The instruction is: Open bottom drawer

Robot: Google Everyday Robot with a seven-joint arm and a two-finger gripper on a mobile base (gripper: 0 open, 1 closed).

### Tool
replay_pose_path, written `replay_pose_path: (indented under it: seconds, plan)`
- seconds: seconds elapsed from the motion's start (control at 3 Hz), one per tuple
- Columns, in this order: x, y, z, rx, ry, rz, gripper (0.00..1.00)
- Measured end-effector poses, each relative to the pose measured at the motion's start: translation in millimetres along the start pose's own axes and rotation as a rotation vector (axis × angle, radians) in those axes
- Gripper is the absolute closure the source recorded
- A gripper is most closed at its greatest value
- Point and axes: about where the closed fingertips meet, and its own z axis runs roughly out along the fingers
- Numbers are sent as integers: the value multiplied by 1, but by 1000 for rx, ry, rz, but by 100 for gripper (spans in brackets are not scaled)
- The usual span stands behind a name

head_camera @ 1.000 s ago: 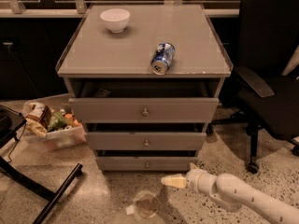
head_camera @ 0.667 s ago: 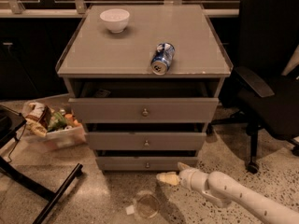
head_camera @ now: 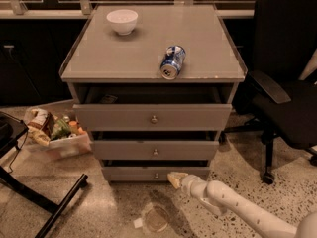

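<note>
The bottom drawer (head_camera: 133,173) is the lowest, narrowest grey front of the cabinet, with a small round metal knob (head_camera: 156,175). A dark gap shows above its front. My gripper (head_camera: 174,179) is at the end of the white arm that comes in from the lower right. It is low over the floor, just right of the knob and close against the drawer front. The middle drawer (head_camera: 154,150) and top drawer (head_camera: 152,117) stand above, each pulled out a little.
A white bowl (head_camera: 122,21) and a blue can (head_camera: 172,62) lying on its side are on the cabinet top. A black office chair (head_camera: 285,78) stands right. A box of snacks (head_camera: 54,131) is on the floor left, with a black stand leg (head_camera: 58,207). A clear lid (head_camera: 154,218) lies on the floor.
My gripper has moved left and down toward the floor, from right of the cabinet's middle to just beside the bottom drawer's knob.
</note>
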Motion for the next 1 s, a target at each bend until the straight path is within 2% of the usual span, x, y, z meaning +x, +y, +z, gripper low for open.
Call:
replay_pose_path:
  seconds: [0.33, 0.67, 1.0]
  plan:
    - [-4, -24, 28, 73, -107, 11, 89]
    - [-14, -31, 61, 133, -192, 14, 100]
    - [-14, -31, 61, 133, -192, 14, 100]
